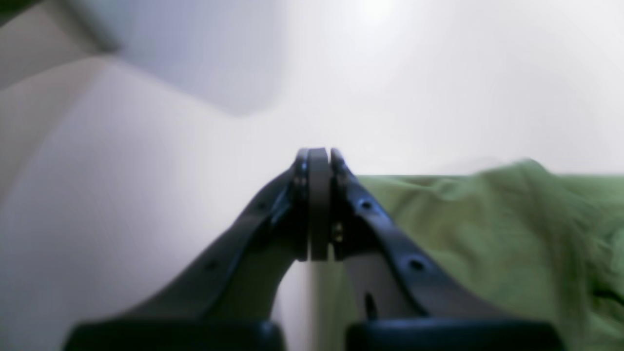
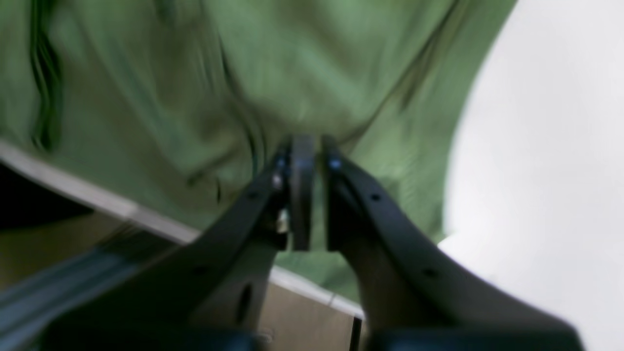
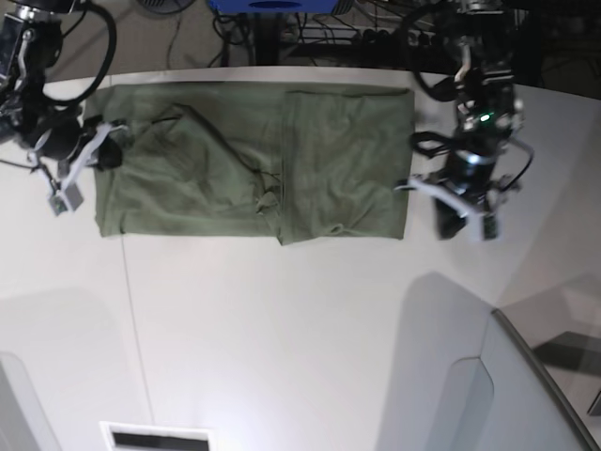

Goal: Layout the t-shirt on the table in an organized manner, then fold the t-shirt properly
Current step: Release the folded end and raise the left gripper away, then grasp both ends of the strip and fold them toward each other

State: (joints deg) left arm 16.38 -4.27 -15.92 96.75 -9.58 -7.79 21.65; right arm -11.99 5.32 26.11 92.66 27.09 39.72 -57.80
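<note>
the t-shirt (image 3: 254, 164) lies flat on the white bench (image 3: 282, 329), up toward the far edge, and it reads as a long rectangle rather than a shirt shape. no sleeves stick out at the sides, so by the look of it they are already tucked in. a vertical edge runs down the cloth right of centre, and the panel to its right sits as a layer on top, its lower edge hanging a touch below the rest. that looks like one cross fold made. judging from this, the layout is done and the fold is partway through.

the left pincer (image 1: 319, 204) is closed, its pads pressed together with nothing between them. in the base view it hangs just off the shirt's right edge, apart from the cloth. in its own wrist view the green fabric lies beside and beyond it.

the right pincer (image 2: 309, 192) is at the shirt's other end, right over the cloth near the bench edge. its jaws show a narrow gap. the picture is blurred, and whether any fabric is pinched there i cannot tell.

what is left, i'd say: bring the long left stretch over to make a compact packet, and smooth the wrinkles around the middle, where the cloth bunches near the fold line.
</note>
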